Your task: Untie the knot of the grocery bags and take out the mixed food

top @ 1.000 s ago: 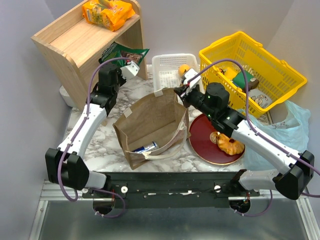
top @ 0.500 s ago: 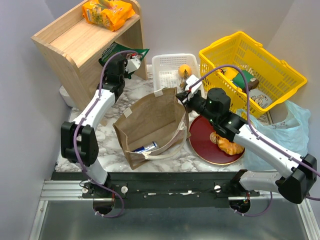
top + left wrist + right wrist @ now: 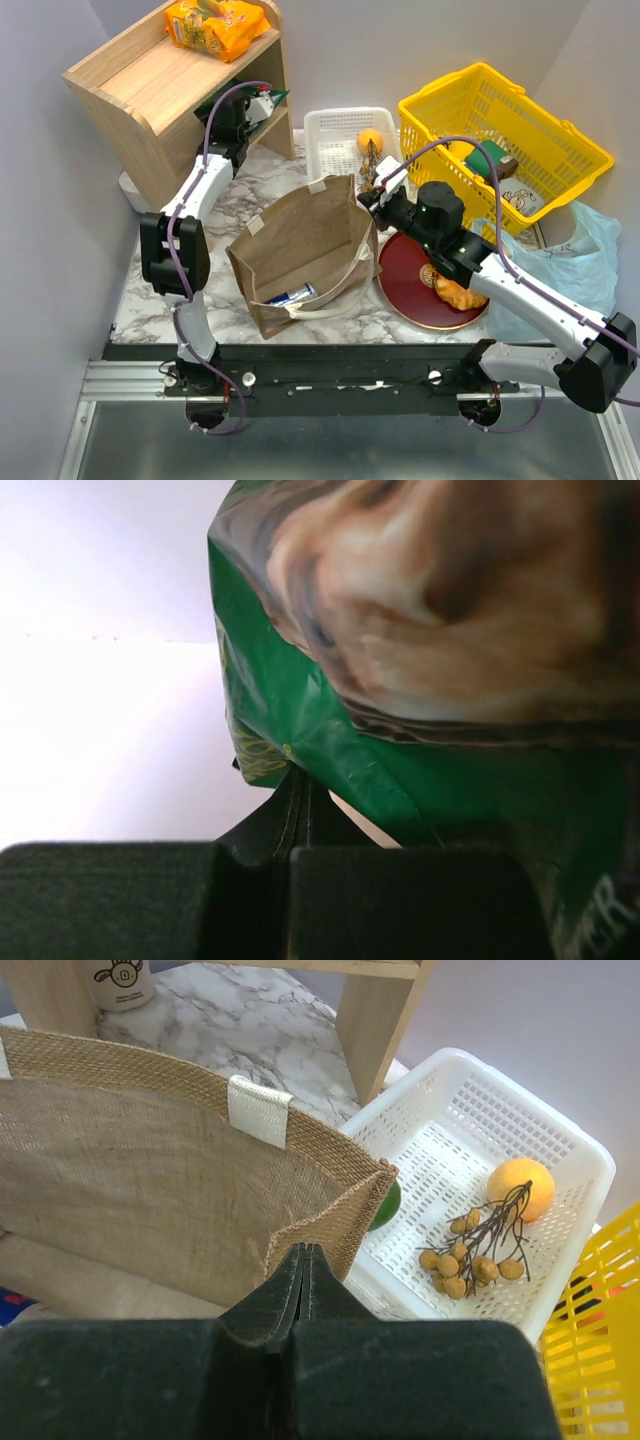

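Pinching the green snack packet (image 3: 320, 740) tight, the left gripper (image 3: 298, 780) has carried it from beside the shelf (image 3: 150, 80) to under its top board. Only the right wrist view shows one green fruit (image 3: 388, 1205) behind the brown bag (image 3: 150, 1180) rim (hidden from above), beside one orange (image 3: 520, 1185) and one brown bunch (image 3: 475, 1255) in the white tray (image 3: 520, 1102). The right gripper (image 3: 305, 1252) is clenched at that rim; gripping it or not, I cannot tell. The blue plastic bag (image 3: 590, 250) lies far right.

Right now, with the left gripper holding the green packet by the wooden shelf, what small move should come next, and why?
Probably open the left gripper under the top board of the wooden shelf: it is shut on the green packet, which looks already partly inside the opening.
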